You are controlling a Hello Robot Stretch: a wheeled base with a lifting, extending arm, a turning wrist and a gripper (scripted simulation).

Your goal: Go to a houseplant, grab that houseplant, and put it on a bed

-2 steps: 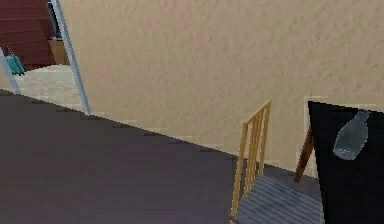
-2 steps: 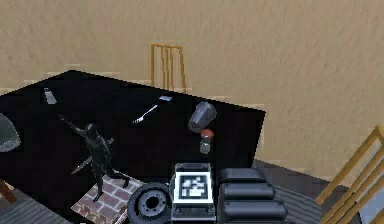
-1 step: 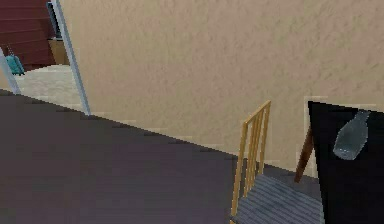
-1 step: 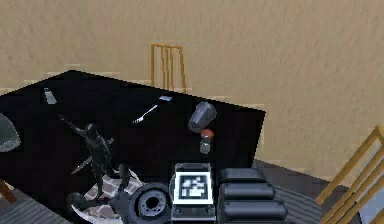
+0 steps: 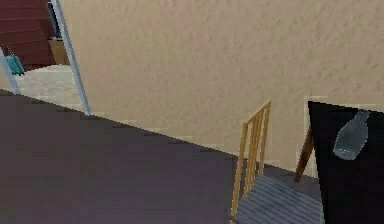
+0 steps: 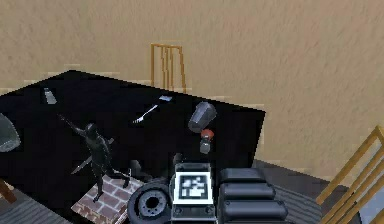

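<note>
Houseplant [image 6: 93,152] sits right by the gripper [image 6: 130,193], to its left, lower left of frame.
Can't tell if it's holding anything; plant leans up-left.

A black table [image 6: 100,100] spans the arm side view's left and middle, bearing a fork [image 6: 148,115], a small shaker [image 6: 47,95] and a tipped grey cup [image 6: 203,115]. A wooden chair [image 6: 168,65] stands behind it, top centre, against a tan wall [image 6: 300,50].

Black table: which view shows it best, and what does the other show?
The arm side view: the black table spreads across it, most of its top in sight. The forward view catches one corner at its right edge, beside a wooden chair.
</note>
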